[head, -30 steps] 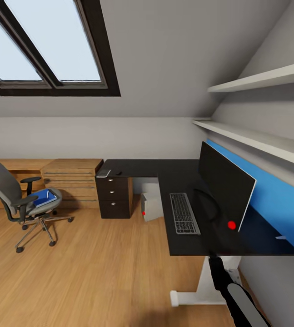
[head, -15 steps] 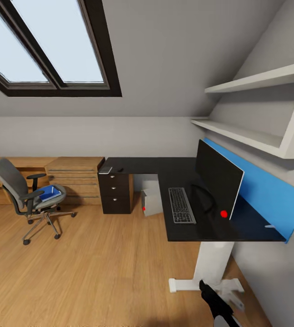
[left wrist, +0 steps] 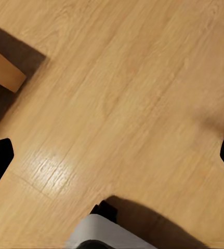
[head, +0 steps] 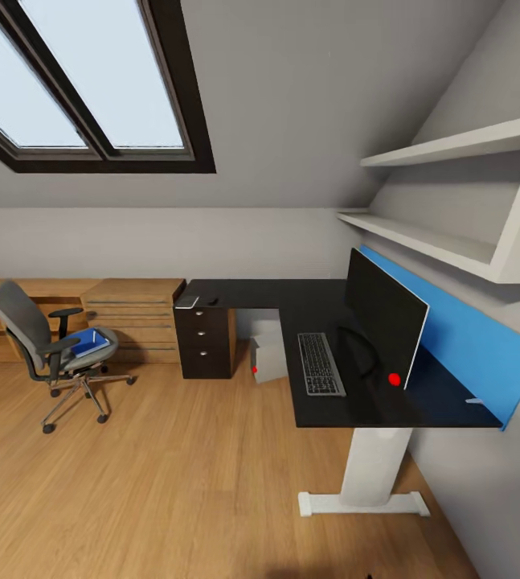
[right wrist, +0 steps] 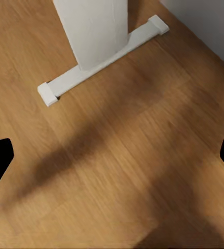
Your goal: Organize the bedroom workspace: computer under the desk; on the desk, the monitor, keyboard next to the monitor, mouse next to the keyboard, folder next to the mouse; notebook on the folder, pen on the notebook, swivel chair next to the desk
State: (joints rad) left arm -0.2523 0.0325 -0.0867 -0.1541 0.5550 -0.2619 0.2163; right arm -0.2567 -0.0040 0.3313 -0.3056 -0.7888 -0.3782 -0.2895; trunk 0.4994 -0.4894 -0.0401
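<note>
Desk [head: 251, 293] top is showing glossy black; its panel leg [head: 372, 466] is showing smooth matt white. Floor [head: 171, 482] is showing pale wood planking with slight sheen. Swivel chair [head: 51, 346] is presenting grey padded cloth over a chrome base.

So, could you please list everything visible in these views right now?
desk: one, glossy black L-shaped top, along the right wall
monitor: one, black, on the desk
keyboard: one, dark grey, in front of the monitor
computer: one, light grey, under the desk
swivel chair: one, grey, left, apart from the desk
folder: one, blue, on the chair seat
drawer chest: one, light wood, beside the desk
shelves: two, white, right wall
left tool: dark fingertips spread, over floor
right tool: fingertips spread, near the desk's white leg
</note>
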